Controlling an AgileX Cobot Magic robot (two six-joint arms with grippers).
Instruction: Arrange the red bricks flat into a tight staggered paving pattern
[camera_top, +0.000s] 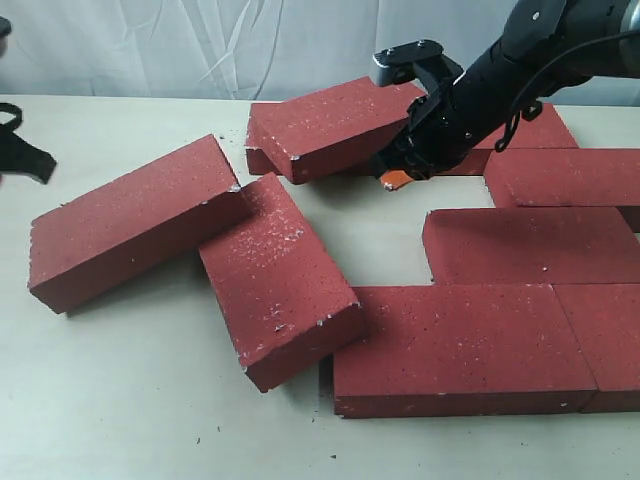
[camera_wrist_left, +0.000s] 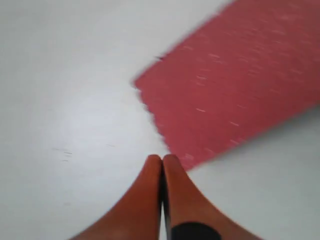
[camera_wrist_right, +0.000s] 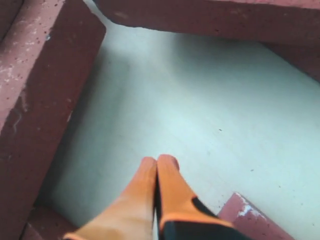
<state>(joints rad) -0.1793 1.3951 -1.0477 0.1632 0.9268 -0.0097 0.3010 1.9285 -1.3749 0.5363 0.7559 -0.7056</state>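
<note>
Your right end effector (camera_top: 398, 176), tips pressed together, hangs clear of the tilted brick (camera_top: 330, 125) at the back of the table (camera_top: 130, 400). The left end effector (camera_wrist_left: 161, 159) is pressed together too. The red bricks (camera_top: 460, 345) look heavy, stiff and gritty, so push low on an end face rather than pinching.

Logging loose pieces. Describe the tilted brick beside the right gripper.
The tilted brick is a dark-red rectangular paver, grainy, white-specked, with pale chipped edges. It lies askew at the back of the table, one end seemingly propped on another brick, so not flat. The right gripper, fingers shut, is at its other end; it isn't touching.
</note>
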